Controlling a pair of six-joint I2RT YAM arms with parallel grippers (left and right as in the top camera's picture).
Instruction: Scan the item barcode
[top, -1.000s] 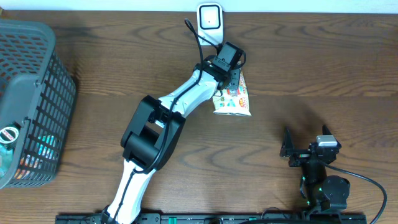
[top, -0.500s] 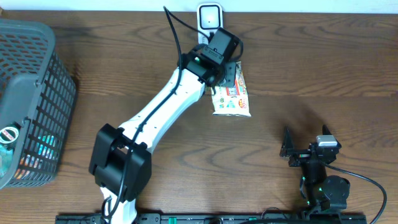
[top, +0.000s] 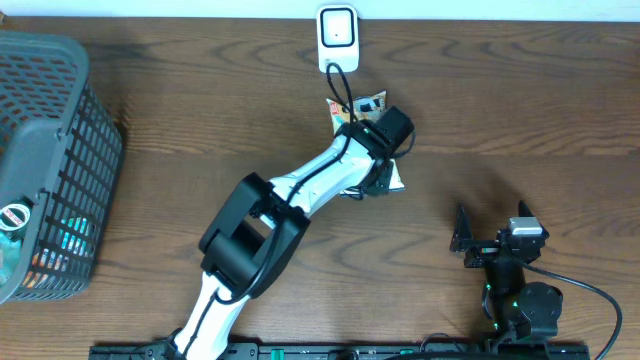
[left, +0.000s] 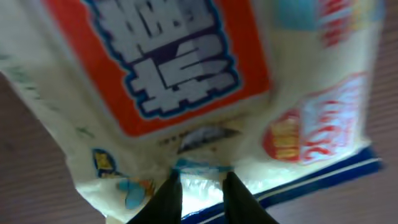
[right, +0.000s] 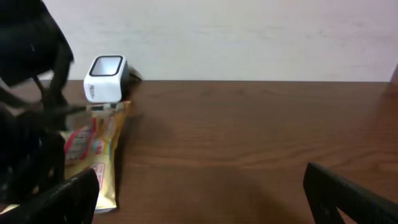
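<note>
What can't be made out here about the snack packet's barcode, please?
- Barcode: seen in no view; overhead, the left arm covers most of the snack packet.
- Packet print: blurred in the left wrist view.
- Basket contents: overhead, behind mesh, cut off by the left edge.

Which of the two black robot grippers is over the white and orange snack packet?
The left gripper: its fingertips are parted over the edge of the white and orange snack packet, near the white scanner. The right gripper stands wide open, empty, parked apart.
</note>
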